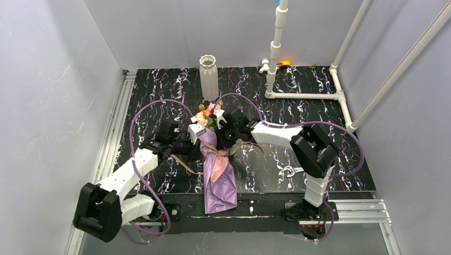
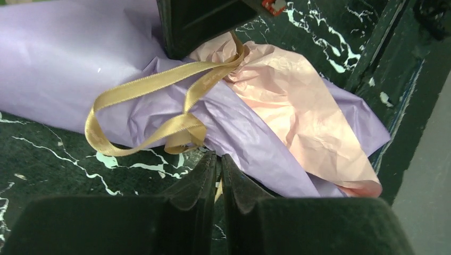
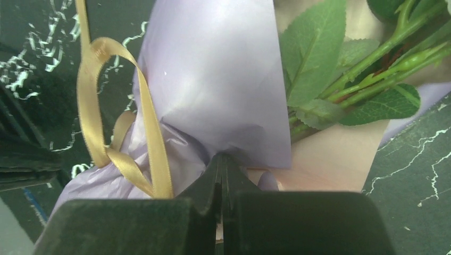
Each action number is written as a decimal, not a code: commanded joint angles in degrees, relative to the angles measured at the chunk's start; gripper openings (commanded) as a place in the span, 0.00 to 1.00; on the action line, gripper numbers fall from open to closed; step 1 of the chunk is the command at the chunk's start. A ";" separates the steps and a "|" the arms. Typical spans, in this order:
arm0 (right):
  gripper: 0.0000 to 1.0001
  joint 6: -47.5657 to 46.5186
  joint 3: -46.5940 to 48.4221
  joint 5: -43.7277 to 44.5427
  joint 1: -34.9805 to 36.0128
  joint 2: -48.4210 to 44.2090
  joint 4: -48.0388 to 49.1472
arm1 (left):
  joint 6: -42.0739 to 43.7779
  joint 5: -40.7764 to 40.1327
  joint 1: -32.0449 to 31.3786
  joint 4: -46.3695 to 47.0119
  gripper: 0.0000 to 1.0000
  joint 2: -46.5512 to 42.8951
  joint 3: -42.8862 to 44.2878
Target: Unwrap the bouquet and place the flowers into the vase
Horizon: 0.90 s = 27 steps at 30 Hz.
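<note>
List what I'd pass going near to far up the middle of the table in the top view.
Purple paper of the bouquet → flowers → vase.

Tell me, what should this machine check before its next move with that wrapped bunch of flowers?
1. Ribbon off the paper: not ok, it loops around the wrapping's neck.
2. Left gripper has the ribbon: not ok, a strand lies beyond its nearly closed fingers.
3. Right gripper steadies the paper: ok, it is shut on the purple sheet beside the stems.
4. Flowers free: not ok, they are wrapped.
5. Vase upright: ok, it stands beyond the flowers.
</note>
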 commanded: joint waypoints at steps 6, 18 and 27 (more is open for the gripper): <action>0.02 0.89 5.81 -3.20 -0.10 -2.78 -4.45 | 26.97 3.07 0.40 -1.70 0.08 0.40 -1.64; 0.01 -1.58 5.73 -2.23 -0.10 -2.06 -5.07 | 45.91 1.58 0.40 -3.57 0.07 2.54 -4.07; 0.01 -7.26 2.96 0.40 -1.16 2.43 -5.65 | 47.93 0.20 -0.35 5.73 0.08 8.19 -3.95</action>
